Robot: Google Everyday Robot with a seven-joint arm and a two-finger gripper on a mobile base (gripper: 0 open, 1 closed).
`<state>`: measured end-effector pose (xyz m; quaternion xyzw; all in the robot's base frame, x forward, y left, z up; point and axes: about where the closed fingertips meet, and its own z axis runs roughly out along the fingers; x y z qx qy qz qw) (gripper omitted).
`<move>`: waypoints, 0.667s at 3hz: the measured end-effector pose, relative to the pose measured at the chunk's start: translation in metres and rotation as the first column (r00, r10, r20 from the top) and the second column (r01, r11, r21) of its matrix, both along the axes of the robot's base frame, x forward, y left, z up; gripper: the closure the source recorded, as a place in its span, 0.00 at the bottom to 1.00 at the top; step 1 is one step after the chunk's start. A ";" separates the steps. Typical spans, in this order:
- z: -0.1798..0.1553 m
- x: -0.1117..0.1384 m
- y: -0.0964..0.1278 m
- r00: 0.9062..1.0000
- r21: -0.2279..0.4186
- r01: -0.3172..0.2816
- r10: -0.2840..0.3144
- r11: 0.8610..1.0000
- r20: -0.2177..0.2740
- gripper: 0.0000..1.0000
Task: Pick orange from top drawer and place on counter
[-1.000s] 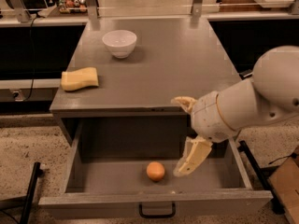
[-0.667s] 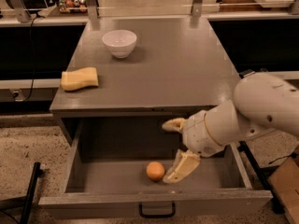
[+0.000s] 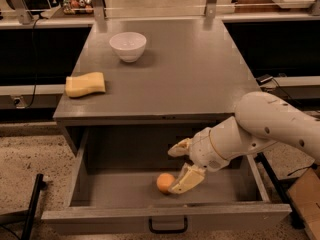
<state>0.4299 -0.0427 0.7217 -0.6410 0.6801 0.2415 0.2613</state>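
The orange [image 3: 164, 182] lies on the floor of the open top drawer [image 3: 120, 191], near the middle front. My gripper [image 3: 181, 165] is inside the drawer just right of the orange. Its fingers are open, one finger [image 3: 186, 180] low and touching or nearly touching the orange's right side, the other [image 3: 179, 147] higher and apart from it. The white arm comes in from the right. The counter [image 3: 190, 74] is the grey top above the drawer.
A white bowl [image 3: 128, 45] stands at the back left of the counter. A yellow sponge [image 3: 85, 84] lies at the counter's left edge. The drawer's black loop handle [image 3: 168, 227] is at the front. A black bar [image 3: 32, 204] stands at lower left.
My gripper has moved left and down inside the drawer, from well right of the orange to right beside it. The orange has stayed in place.
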 end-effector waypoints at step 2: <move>-0.019 0.019 -0.023 0.997 0.028 0.073 -0.074 0.997 0.038 0.32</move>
